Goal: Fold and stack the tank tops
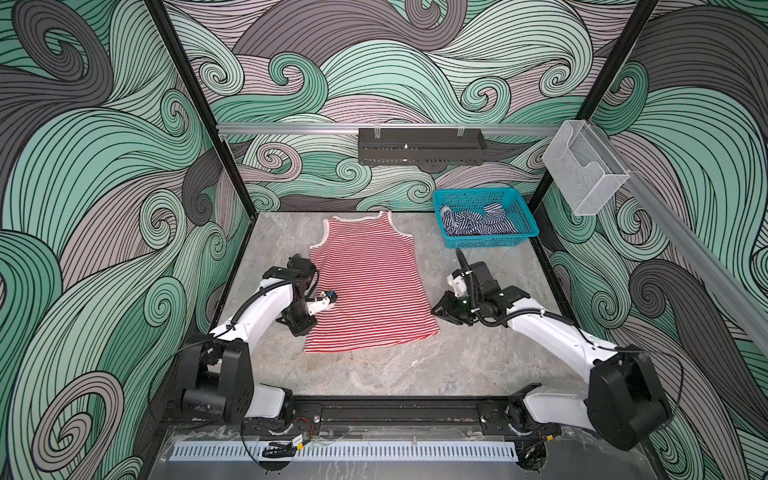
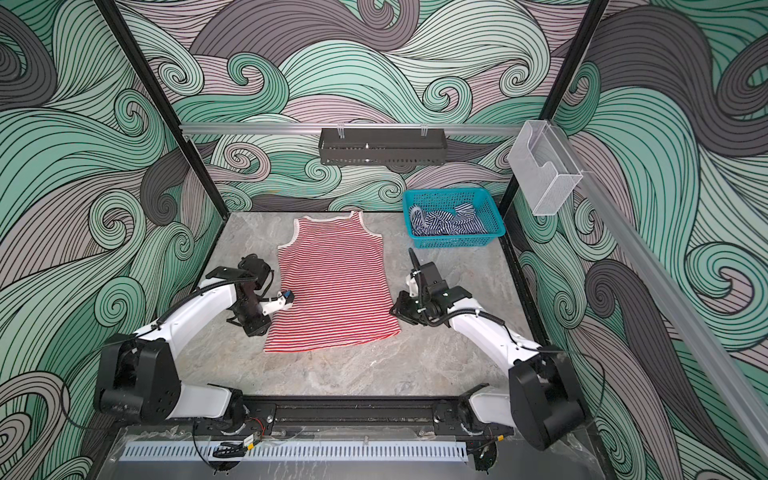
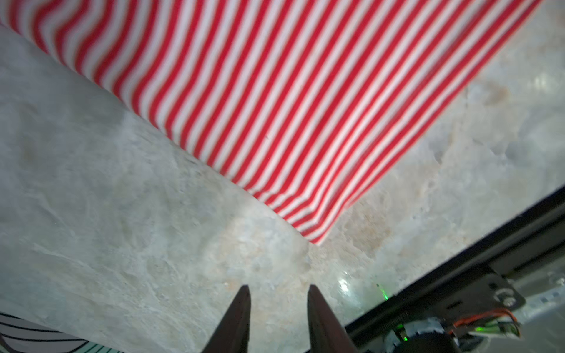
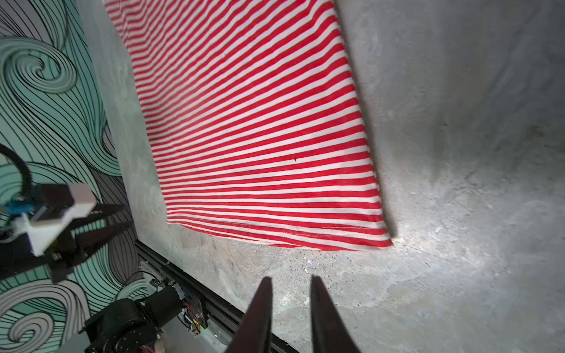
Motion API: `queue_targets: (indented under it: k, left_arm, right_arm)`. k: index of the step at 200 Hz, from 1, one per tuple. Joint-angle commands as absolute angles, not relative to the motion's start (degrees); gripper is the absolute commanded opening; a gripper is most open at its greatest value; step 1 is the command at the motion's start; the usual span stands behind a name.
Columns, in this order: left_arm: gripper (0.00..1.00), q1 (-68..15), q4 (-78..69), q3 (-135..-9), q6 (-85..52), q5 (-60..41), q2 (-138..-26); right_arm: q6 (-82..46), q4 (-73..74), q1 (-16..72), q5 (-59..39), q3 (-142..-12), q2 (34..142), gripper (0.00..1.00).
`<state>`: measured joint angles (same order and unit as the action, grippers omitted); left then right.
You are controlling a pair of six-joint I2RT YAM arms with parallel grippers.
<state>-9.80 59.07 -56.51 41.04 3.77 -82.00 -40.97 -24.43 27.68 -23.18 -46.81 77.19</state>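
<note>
The teal basket (image 1: 482, 193) stands at the bench's (image 1: 415, 365) far right corner. In it lies the navy top (image 1: 478, 226), crumpled in a heap. The red top (image 1: 365, 286) lies spread flat mid-bench, straps toward the back wall and hem toward the near side, well apart from the basket.

The left fingers (image 3: 240, 311) stand a modest gap apart with nothing between them. They hang over bare bench, and the red top's (image 3: 275, 91) near left hem corner lies just ahead of their tips, not touching. The right fingers (image 4: 260, 305) stand a narrower gap apart, also holding nothing. They are over bare bench near the red top's (image 4: 260, 122) right hem corner, clear of the cloth.

Both top views show the whole red top (image 2: 332, 282) with its pale-trimmed neckline and armholes. They also show the basket (image 2: 446, 192) and the navy top (image 2: 449, 224), which neither wrist view shows. The top views place one arm at each side edge of the red top, low toward the hem, but hardly show the gaps between the fingers. The right wrist view alone shows the stitched hem line and, across the cloth, the left arm (image 4: 61, 220). The left wrist view shows only the blurred lower corner and the black rail (image 3: 458, 259) at the bench's near edge.
</note>
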Motion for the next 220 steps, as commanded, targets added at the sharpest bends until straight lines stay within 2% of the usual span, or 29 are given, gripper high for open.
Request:
queue_targets:
  k: [1, 36, 80, 115, 165, 220]
  left_arm:
    - [0.35, -9.64, 48.45, -62.11, 33.68, 6.61, -89.04]
    - [0.34, -9.93, 41.27, -74.14, 28.69, 10.16, -100.87]
    - [0.33, -10.55, 41.93, -90.86, 27.91, 12.84, -116.61]
    - [0.33, -10.7, 42.23, -97.96, 29.12, 17.03, -125.11]
    - [0.32, -10.72, 38.95, -94.21, 32.6, 23.05, -125.83]
    - [0.31, -10.37, 37.09, -80.17, 35.6, 25.68, -119.11]
  right_arm:
    - [-43.69, -21.41, 31.35, -19.24, -48.58, 83.24, 0.14]
    - [-45.0, -20.93, 35.84, -16.52, -52.95, 92.46, 0.11]
    - [-47.28, -16.61, 36.03, -17.47, -51.6, 95.69, 0.11]
    - [-46.06, -19.59, 36.0, -14.87, -52.1, 97.69, 0.14]
    - [-41.93, -25.88, 33.95, -11.37, -54.01, 99.7, 0.22]
    - [-34.17, -31.41, 26.06, -10.41, -58.87, 104.03, 0.3]
